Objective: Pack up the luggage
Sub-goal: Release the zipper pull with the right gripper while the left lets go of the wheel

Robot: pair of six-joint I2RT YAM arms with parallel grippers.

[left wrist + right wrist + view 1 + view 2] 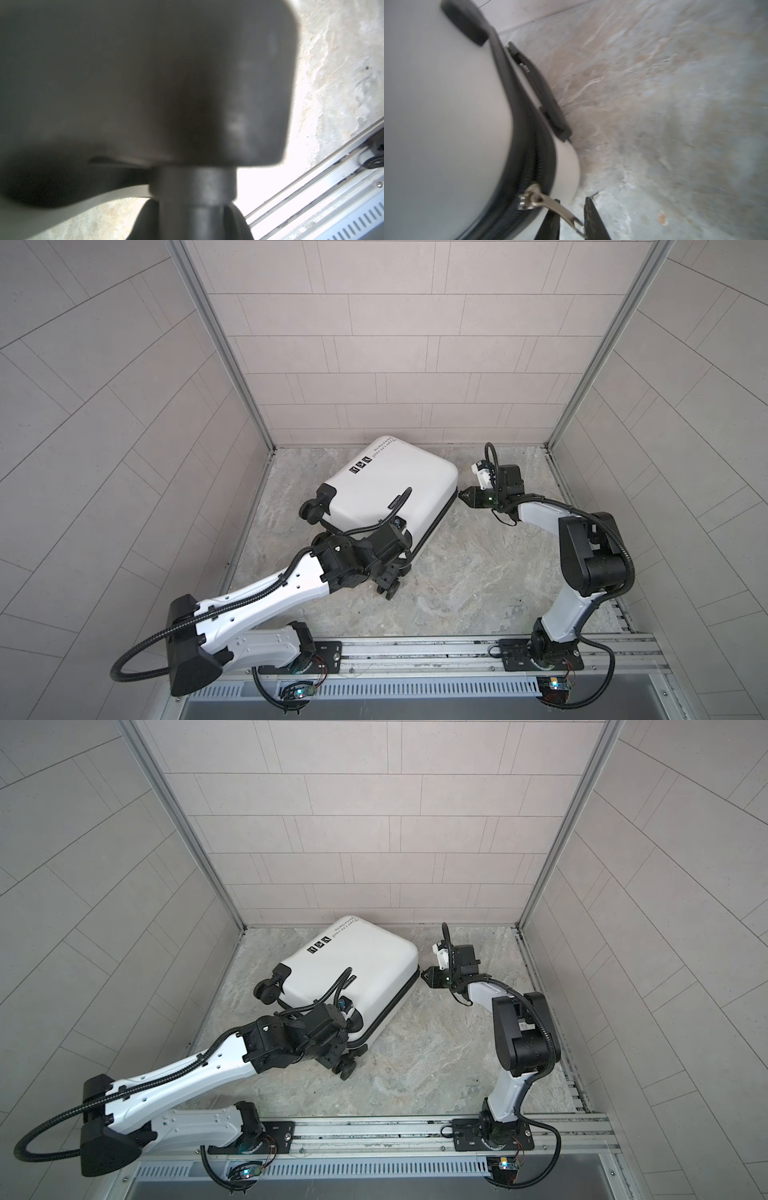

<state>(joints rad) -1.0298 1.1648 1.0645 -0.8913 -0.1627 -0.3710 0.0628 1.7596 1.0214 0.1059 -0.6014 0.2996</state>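
Note:
The luggage [390, 485] [353, 965], a white hard-shell suitcase, lies shut and flat on the marble floor, turned at an angle. My left gripper [392, 572] [338, 1052] is at its near corner by a black wheel [390, 591]. In the left wrist view the left gripper [192, 218] is shut round the grey wheel stem [195, 187]. My right gripper [462, 496] [426, 974] is at the case's right corner. In the right wrist view the right gripper [573, 204] stands slightly open, with the metal zipper pull [550, 202] lying loose between its fingers.
Tiled walls close in the back and both sides of the floor [478, 572]. A metal rail [415, 649] with both arm bases runs along the front. The black carry handle [542, 89] lies on the case's side, close to the back wall. Another pair of wheels [313, 510] sticks out left.

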